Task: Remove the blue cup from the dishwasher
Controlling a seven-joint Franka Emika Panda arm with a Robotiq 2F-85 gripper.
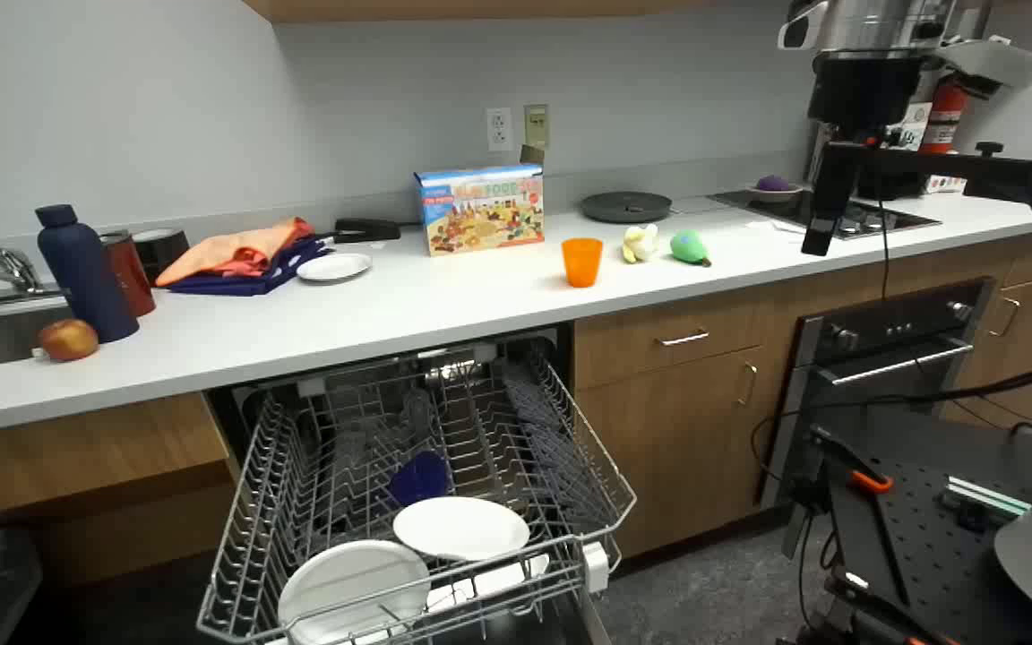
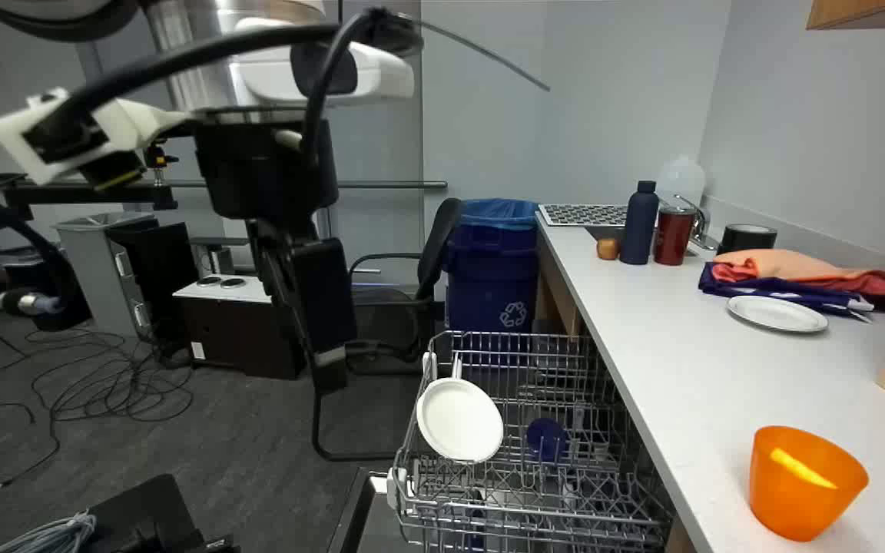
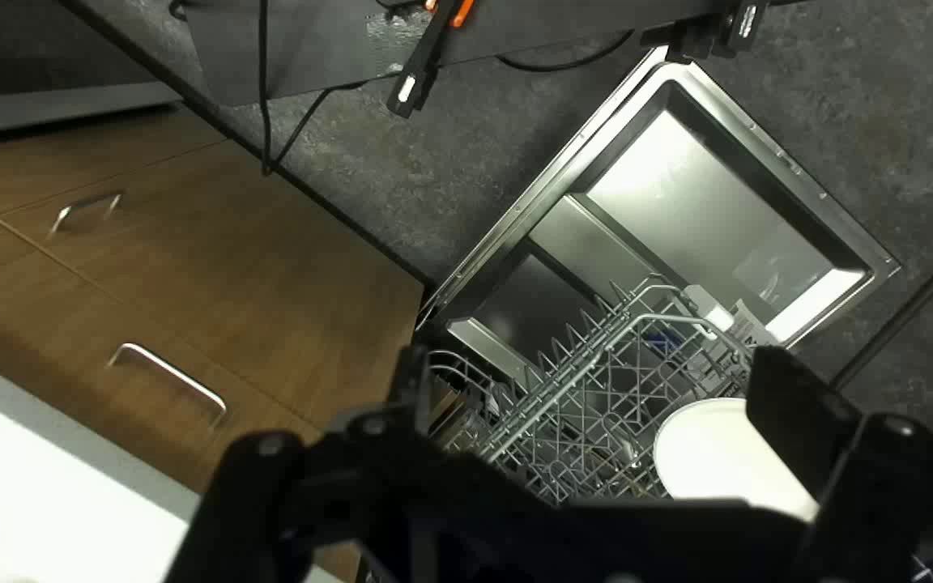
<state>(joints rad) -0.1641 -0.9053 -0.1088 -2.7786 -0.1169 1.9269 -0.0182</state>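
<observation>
The blue cup [image 1: 419, 477] lies in the pulled-out upper rack [image 1: 597, 566] of the dishwasher, behind the white plates [image 1: 462, 528]. In an exterior view it also shows in the rack as a dark blue round shape [image 2: 546, 439]. In the wrist view I cannot make out the cup; a dark blue patch shows at the lower right corner. My gripper [image 3: 596, 389] is open, its two black fingers wide apart with nothing between them. In both exterior views the gripper [image 1: 825, 199] is high up and well apart from the cup; it also shows here [image 2: 325, 315].
The open dishwasher door [image 3: 693, 186] lies below the rack. The counter [image 1: 373, 322] bears an orange cup [image 1: 581, 262], a food box [image 1: 483, 210], a small white plate [image 1: 334, 267], soft toys and a blue bottle [image 1: 86, 273]. A drawer and cabinet [image 1: 668, 430] adjoin the dishwasher.
</observation>
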